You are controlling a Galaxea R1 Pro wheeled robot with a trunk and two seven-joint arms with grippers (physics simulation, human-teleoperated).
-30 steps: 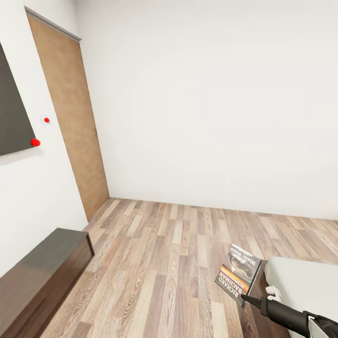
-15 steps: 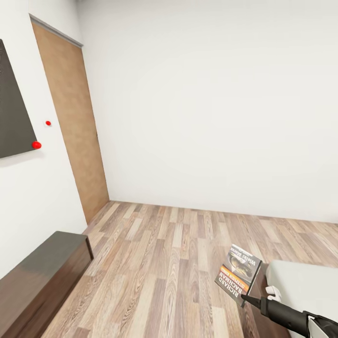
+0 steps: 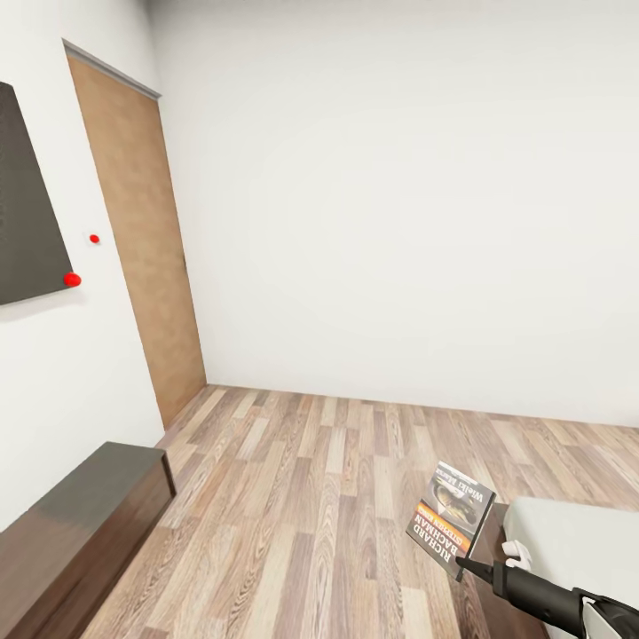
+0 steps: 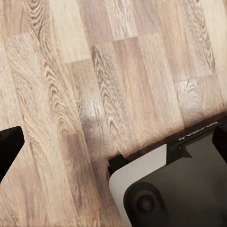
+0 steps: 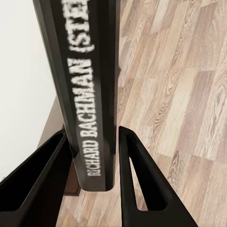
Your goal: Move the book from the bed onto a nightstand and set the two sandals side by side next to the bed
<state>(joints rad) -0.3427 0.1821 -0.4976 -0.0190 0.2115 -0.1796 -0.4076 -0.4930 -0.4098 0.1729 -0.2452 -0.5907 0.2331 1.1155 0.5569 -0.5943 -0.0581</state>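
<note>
The view has turned a little since a second ago, so the brown door [image 3: 138, 240] shows lower. Beside the bed [image 3: 577, 541] corner, the right gripper [image 5: 92, 156] is clamped on the book [image 3: 451, 519], held upright above the floor [image 3: 328, 506]. The left gripper's state I cannot tell.

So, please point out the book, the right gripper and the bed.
book [image 3: 451, 519], head view, on its front cover.
right gripper [image 5: 92, 158], right wrist view, between the fingertips, shut on the book's spine.
bed [image 3: 581, 541], head view, on the grey mattress.
</note>
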